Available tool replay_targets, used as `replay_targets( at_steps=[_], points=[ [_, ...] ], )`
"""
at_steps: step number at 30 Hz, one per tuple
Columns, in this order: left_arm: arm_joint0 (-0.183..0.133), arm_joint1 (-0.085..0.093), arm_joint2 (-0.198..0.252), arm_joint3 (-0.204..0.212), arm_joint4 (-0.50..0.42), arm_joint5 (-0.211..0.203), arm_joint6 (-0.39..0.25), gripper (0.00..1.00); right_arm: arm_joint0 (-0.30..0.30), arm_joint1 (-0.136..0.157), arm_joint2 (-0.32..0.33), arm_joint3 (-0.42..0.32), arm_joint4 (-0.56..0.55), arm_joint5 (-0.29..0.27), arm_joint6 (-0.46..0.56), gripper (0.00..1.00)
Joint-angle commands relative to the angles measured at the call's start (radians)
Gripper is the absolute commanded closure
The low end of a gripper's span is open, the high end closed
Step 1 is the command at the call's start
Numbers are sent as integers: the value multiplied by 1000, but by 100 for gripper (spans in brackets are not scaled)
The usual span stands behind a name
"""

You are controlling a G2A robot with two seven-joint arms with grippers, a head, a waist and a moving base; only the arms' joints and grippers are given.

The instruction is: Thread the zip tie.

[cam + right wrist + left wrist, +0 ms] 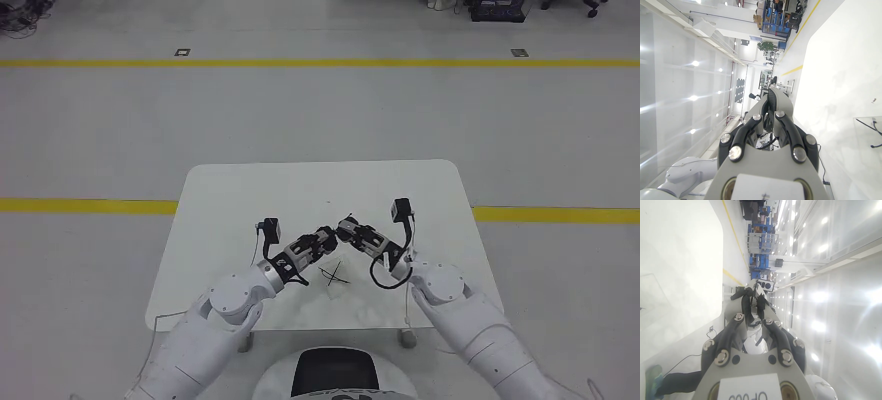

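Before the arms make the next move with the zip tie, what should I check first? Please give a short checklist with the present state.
1. Tools meet above the table: ok. The left tool and right tool are close together.
2. Right tool shut: ok.
3. Zip tie held firmly: cannot tell. A thin black strip shows near the tool tips.
4. Tail lined up with the head: cannot tell.
5. Spare zip ties out of the way: ok. They lie crossed on the table, below the tools.
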Motion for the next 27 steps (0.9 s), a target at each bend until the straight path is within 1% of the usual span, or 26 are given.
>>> replay_targets(
  at_steps=[1,3,8,12,18,20,21,27],
  points=[
    [-1,0,1,1,-1,1,-1,90,1,-1,0,2,0,1,2,100],
    [-2,0,2,1,-1,2,0,87,2,-2,0,3,-1,1,3,100],
    [-2,1,4,3,-2,2,4,87,3,-6,1,6,-3,1,6,100],
    [-3,2,5,3,-2,1,2,90,1,-8,3,7,-5,0,5,100],
    [-4,3,7,4,-3,1,-3,90,1,-11,5,8,-9,5,6,100],
    [-4,3,7,5,-4,2,-3,94,1,-11,6,9,-10,6,8,100],
    [-5,3,7,6,-5,2,-3,100,1,-12,6,9,-10,6,9,100],
    [-6,5,7,8,-7,2,-3,100,2,-15,9,11,-13,8,13,100]
  ],
)
